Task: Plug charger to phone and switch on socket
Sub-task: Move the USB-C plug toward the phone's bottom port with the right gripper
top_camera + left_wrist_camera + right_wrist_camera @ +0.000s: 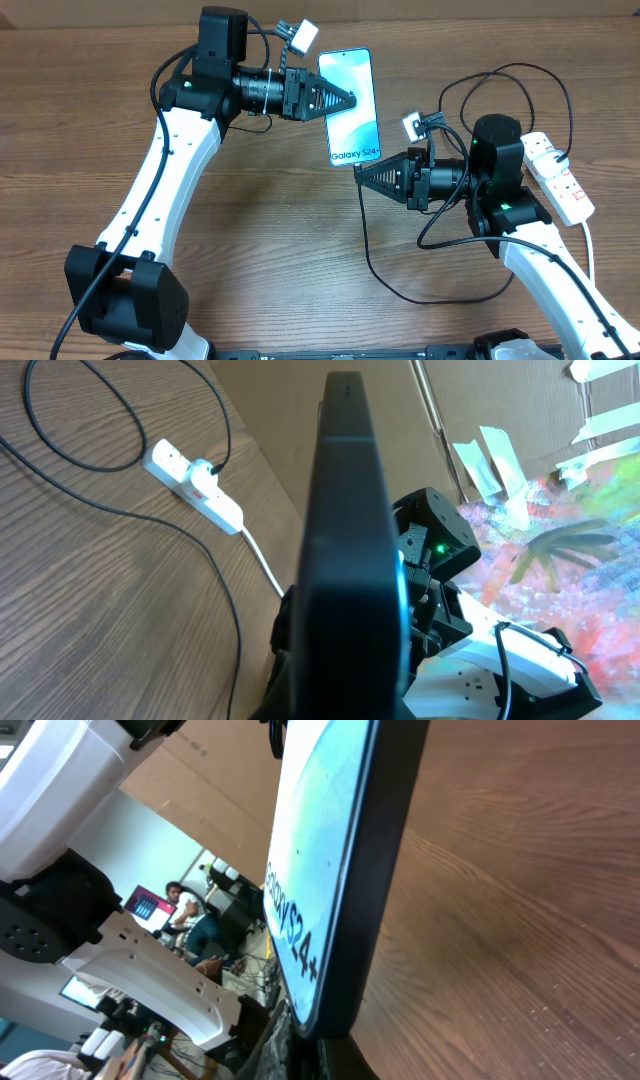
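Observation:
The phone, teal screen up with "Galaxy S24+" at its near end, is held tilted above the table. My left gripper is shut on its left edge; the left wrist view shows the phone edge-on. My right gripper is shut at the phone's near end, where the charger cable starts. The right wrist view shows the phone's end meeting my right jaws; the small plug itself is hidden. The socket strip lies at the right, and also shows in the left wrist view.
The charger's black cable loops over the wooden table below and behind the right arm and runs to the socket strip. The strip's thick white cord trails toward the front right. The right arm shows behind the phone in the left wrist view.

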